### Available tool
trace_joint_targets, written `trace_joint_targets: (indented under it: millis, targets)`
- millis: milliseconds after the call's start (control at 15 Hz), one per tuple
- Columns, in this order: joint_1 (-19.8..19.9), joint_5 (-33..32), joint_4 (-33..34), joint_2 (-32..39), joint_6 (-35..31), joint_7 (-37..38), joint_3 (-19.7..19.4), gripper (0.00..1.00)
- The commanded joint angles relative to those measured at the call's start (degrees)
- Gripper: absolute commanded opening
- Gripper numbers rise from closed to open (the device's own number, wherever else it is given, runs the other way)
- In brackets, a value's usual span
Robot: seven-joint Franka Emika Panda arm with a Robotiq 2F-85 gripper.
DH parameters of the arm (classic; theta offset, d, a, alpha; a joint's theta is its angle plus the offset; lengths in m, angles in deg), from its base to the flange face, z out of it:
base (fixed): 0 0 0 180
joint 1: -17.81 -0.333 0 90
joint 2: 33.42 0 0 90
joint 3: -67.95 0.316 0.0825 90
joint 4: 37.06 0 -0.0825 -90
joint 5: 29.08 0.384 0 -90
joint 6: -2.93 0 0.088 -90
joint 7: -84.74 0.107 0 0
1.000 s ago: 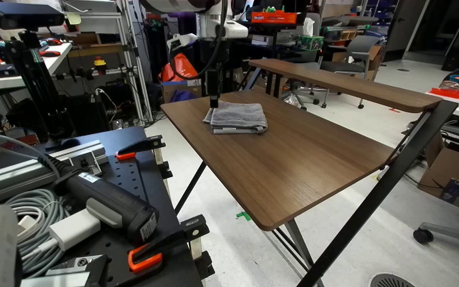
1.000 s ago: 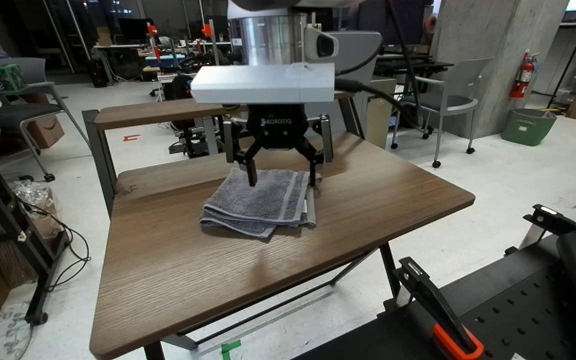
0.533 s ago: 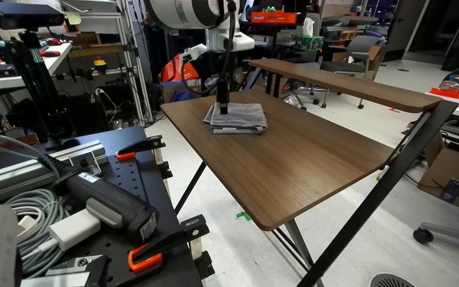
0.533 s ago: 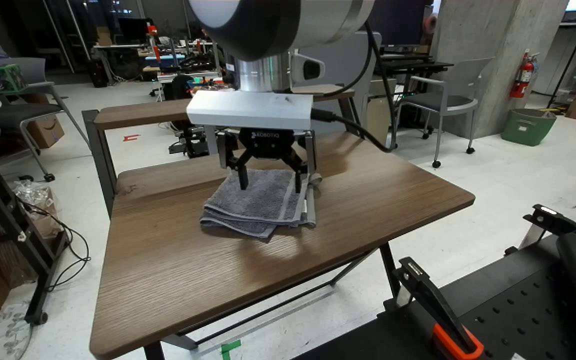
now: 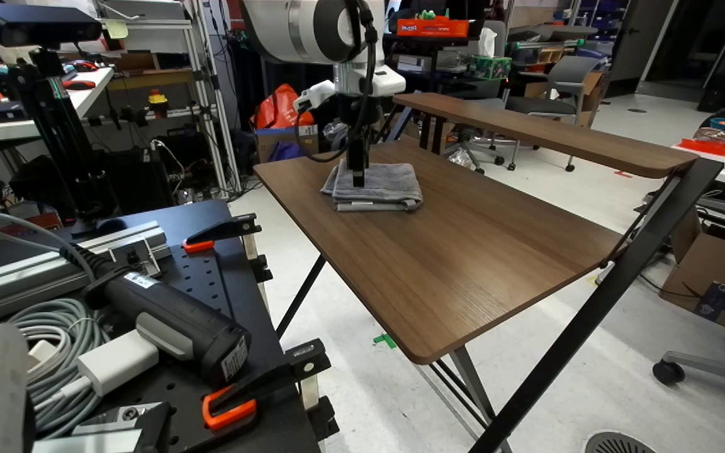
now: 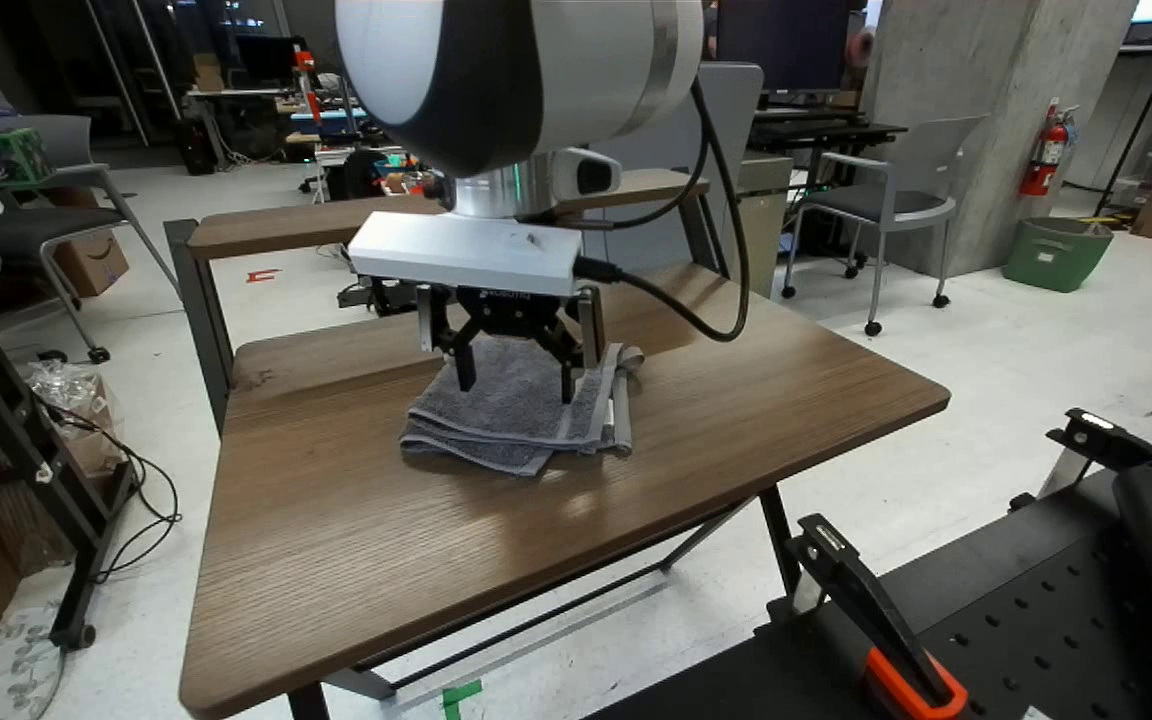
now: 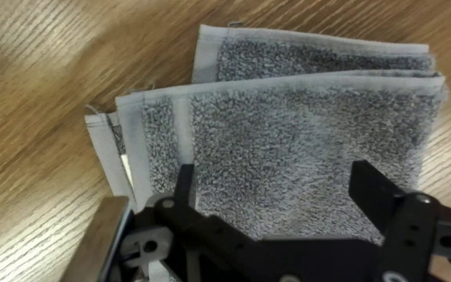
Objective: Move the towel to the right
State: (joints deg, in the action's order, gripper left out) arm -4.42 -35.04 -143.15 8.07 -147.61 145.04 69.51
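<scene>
Towel: lies folded on the worktop.
Gripper: spread, above the towel; whether touching, I cannot tell.
Green box: white tissue sticks out.

Your towel is partly hidden behind the spread jaws.
In the wrist view they cover its lower part; whether they touch it, you cannot tell. Both exterior views cut off the arm at the top, your wrist view cuts off the surface, and the towel's white patch is small but visible.
</scene>
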Motion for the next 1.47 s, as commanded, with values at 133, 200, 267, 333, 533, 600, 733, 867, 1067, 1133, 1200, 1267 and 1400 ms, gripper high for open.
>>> trace_joint_targets:
  millis: [133, 200, 267, 333, 533, 600, 733, 867, 1067, 1133, 1200, 1267, 1400]
  targets:
    - [-0.25, 2.6, 2.84, 3.39, -0.81, -0.53, -1.6, 1.0]
    - [0.0, 2.86, 2.79, 3.5, -0.65, -0.58, -1.89, 1.0]
    - [0.33, 3.08, 2.6, 3.59, -0.58, -0.71, -2.35, 1.0]
    - [0.48, 3.1, 2.31, 3.6, -0.62, -0.66, -2.97, 1.0]
    - [1.77, 3.23, 1.35, 3.54, -0.63, -0.8, -4.64, 1.0]
    - [2.16, 3.28, 1.04, 3.44, -0.53, -0.62, -5.26, 1.0]
    - [3.06, 3.21, 0.24, 3.36, -0.39, 0.03, -7.05, 1.0]
    - [4.63, 3.82, -0.78, 3.03, -0.79, 0.25, -8.54, 1.0]
    - [6.43, 4.24, -1.78, 2.73, -0.94, 1.05, -11.07, 1.0]
    - [7.43, 4.7, -1.95, 2.72, -0.86, 1.08, -11.51, 1.0]
    - [8.39, 5.33, -2.11, 2.55, -0.94, 1.01, -11.77, 1.0]
    - [9.06, 5.79, -2.25, 2.13, -0.71, 1.0, -12.05, 1.0]
    - [10.43, 6.97, -2.14, 1.43, -0.87, 0.94, -12.12, 1.0]
